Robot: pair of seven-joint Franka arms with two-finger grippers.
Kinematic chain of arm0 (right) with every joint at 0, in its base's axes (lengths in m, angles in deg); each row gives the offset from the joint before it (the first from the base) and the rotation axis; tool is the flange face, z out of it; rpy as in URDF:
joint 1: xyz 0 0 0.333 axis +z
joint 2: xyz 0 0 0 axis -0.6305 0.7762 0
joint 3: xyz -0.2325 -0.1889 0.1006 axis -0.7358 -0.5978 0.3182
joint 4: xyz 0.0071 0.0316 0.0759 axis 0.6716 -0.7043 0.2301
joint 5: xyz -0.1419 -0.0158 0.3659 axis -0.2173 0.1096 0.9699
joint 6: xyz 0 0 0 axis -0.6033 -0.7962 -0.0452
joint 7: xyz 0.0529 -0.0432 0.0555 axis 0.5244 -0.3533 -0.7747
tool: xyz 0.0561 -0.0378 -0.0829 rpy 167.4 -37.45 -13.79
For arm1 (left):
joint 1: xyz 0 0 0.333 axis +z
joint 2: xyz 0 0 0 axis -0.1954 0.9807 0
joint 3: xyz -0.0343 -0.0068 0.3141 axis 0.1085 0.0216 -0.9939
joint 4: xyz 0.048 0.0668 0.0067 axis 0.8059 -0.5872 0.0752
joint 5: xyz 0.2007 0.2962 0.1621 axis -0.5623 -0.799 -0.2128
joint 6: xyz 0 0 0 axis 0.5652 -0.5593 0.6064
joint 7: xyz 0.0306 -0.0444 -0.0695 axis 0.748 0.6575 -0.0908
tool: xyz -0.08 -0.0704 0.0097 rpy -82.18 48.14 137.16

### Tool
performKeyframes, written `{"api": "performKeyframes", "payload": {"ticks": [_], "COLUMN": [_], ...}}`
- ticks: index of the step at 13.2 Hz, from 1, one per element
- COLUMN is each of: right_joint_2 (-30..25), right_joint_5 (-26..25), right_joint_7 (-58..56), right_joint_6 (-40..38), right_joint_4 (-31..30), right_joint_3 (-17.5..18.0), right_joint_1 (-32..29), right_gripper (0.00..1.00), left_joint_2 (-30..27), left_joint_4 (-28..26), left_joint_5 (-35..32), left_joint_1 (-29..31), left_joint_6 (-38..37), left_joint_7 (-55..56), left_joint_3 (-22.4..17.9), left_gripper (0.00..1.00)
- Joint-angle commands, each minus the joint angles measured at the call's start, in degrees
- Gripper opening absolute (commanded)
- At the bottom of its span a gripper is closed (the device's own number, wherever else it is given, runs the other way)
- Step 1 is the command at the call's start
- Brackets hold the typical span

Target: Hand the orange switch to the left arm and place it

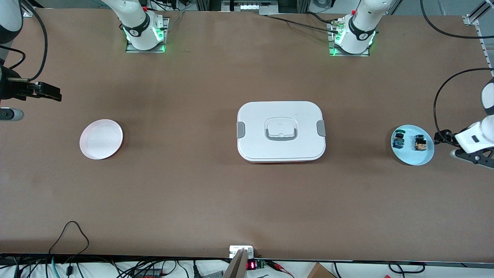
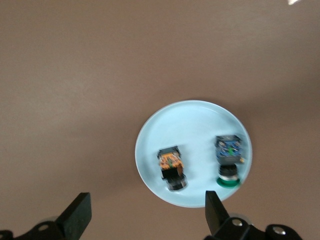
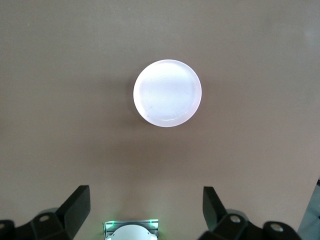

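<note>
A: Where's the orange switch (image 1: 420, 143)?
B: On its side on the blue plate (image 1: 413, 159), at the left arm's end of the table, about 3 o'clock from the box (image 1: 281, 131) in the front view. Green-cap switch (image 1: 398, 140) lies beside it.
A: Grippers?
B: Left gripper (image 2: 145, 216) over the table by the blue plate, fingers apart, holding nothing. Right gripper (image 3: 145, 209) up near the pink plate (image 1: 101, 139), 9 o'clock from the box, also spread, nothing in it.

pink plate (image 1: 101, 139), blue plate (image 1: 413, 157), green-capped switch (image 1: 398, 140)
</note>
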State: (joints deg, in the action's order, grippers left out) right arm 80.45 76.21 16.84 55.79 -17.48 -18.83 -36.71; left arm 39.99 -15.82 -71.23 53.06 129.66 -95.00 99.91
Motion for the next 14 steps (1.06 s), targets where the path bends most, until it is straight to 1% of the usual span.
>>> {"api": "performKeyframes", "payload": {"ticks": [1, 2, 3, 4, 6, 8, 9, 11, 14], "right_joint_2": [-4.68, -7.22, -9.77, -11.02, -11.29, -11.2, -11.29, -11.2, -11.03], "right_joint_5": [1.13, 1.92, 3.23, 3.59, 3.59, 3.51, 3.51, 3.42, 3.33], "right_joint_7": [1.39, 1.39, 1.39, 1.48, 2.0, 4.19, 4.03, 3.59, 2.1], "right_joint_6": [5.27, 8.96, 11.09, 11.8, 11.29, 10.67, 10.67, 10.67, 10.58], "right_joint_4": [-6.96, -10.82, -14.43, -16.29, -16.58, -16.05, -15.96, -15.44, -15.17], "right_joint_3": [1.7, 1.7, 1.62, 1.53, 1.18, 1.18, 1.18, 1.18, 1.53], "right_joint_1": [-0.97, -1.06, -1.06, -1.23, -1.41, -1.41, -1.41, -1.41, -1.06], "right_gripper": [1.0, 1.0, 1.0, 1.0, 1.0, 1.0, 1.0, 1.0, 1.0], "left_joint_2": [-0.67, -1.2, -2.59, -4.43, -9.35, -13.75, -15.94, -20.25, -24.83], "left_joint_4": [8.31, 10.17, 10.79, 11.06, 14.47, 15.46, 15.81, 16.78, 15.37], "left_joint_5": [4.23, 5.2, 5.3, 6.17, 11.77, 16.7, 19.77, 26.54, 33.14], "left_joint_1": [-2.0, -3.67, -4.29, -5.08, -9.28, -12.19, -14.21, -21.14, -29.67], "left_joint_6": [-11.66, -13.7, -14.85, -15.73, -20.2, -22.94, -22.95, -22.86, -22.77], "left_joint_7": [-1.95, -1.95, -1.95, -1.95, -1.95, -1.33, -1.33, -1.42, -1.24], "left_joint_3": [4.26, 4.36, 5.14, 6.63, 6.38, 5.16, 2.36, -7.19, -19.77], "left_gripper": [1.0, 1.0, 1.0, 1.0, 1.0, 1.0, 1.0, 1.0, 1.0]}}
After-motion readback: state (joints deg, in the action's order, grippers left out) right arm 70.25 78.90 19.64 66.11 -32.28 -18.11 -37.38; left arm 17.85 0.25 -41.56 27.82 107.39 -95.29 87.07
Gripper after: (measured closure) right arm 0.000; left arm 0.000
